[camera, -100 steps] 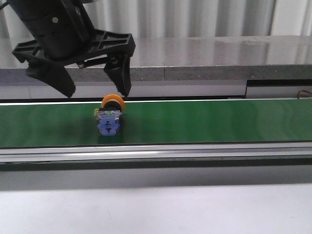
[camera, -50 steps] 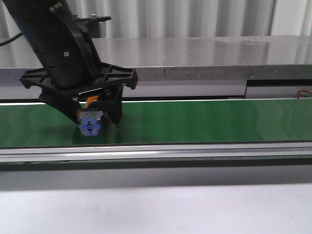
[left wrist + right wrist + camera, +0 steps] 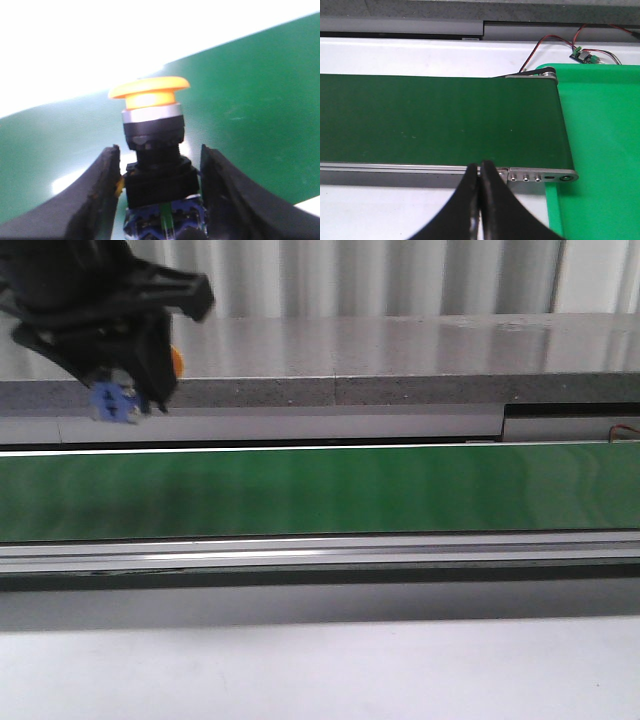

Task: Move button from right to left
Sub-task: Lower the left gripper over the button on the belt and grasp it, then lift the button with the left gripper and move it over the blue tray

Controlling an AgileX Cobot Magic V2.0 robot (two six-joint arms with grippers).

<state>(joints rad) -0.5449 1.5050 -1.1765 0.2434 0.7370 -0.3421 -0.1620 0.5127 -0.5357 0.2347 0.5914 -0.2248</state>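
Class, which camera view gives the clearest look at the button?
The left wrist view: the button fills it, orange cap to blue base, held in the left claw. The front view shows it small and blurred; the right wrist view shows none.

Green conveyor belt [image 3: 400,490], green tray [image 3: 605,150]

front: faces forward across green belt [image 3: 350,490] | wrists: close, looking down on the belt
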